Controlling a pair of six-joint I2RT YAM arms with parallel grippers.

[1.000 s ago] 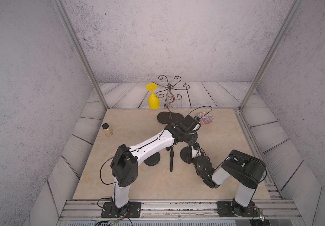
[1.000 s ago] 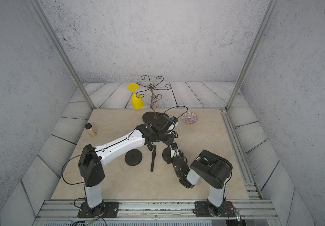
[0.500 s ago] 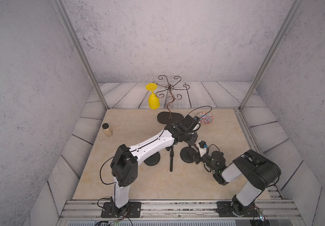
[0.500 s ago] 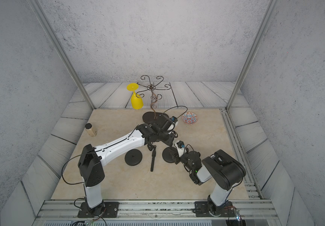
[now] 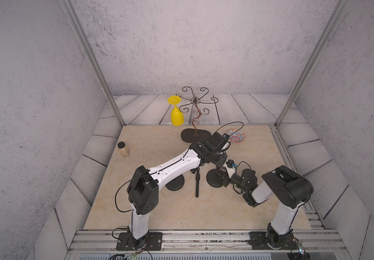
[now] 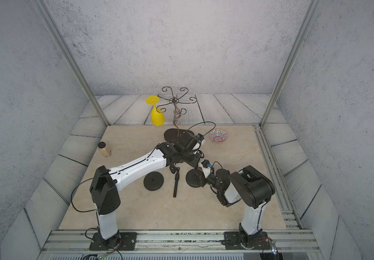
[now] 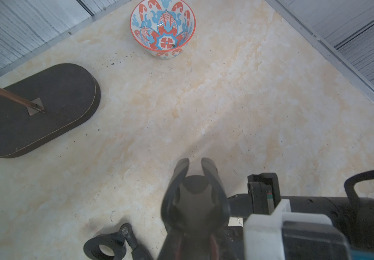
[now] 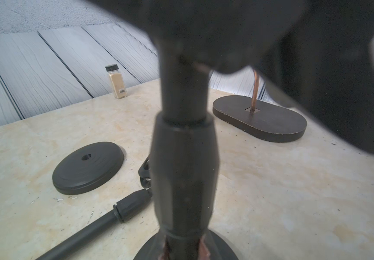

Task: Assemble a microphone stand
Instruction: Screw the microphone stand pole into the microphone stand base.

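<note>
Far left, near the edge of the beige marble-look tabletop [image 5: 159, 213], a small clear spice jar with a black cap [image 5: 123, 149] stands alone. At the back, a yellow plastic wine glass [image 5: 176, 114] hangs upside down from a curly brown wire rack [image 5: 195, 105], which rises from a dark oval board [image 5: 195, 136].

Nearer the front a spare flat black round base [image 6: 153, 181] lies bare, its centre hole empty. Just beside it a second black pole with a clip end [image 6: 176, 183] lies flat on the table.

Right of that stands the piece being worked on: an upright black pole [image 8: 183, 168] seated on another black round base [image 5: 213, 181]. The left claw [image 5: 219, 165] reaches over from the left and is clamped tight near the pole's top. The black U-shaped mic clip [image 7: 195, 195] pokes out beyond its fingers. The right claw [image 5: 223, 178] comes in low from the right. It is closed hard around the pole's thin shaft, just below the thick collar.

Behind them, well apart, sits a small red-and-blue patterned bowl [image 5: 236, 136].
</note>
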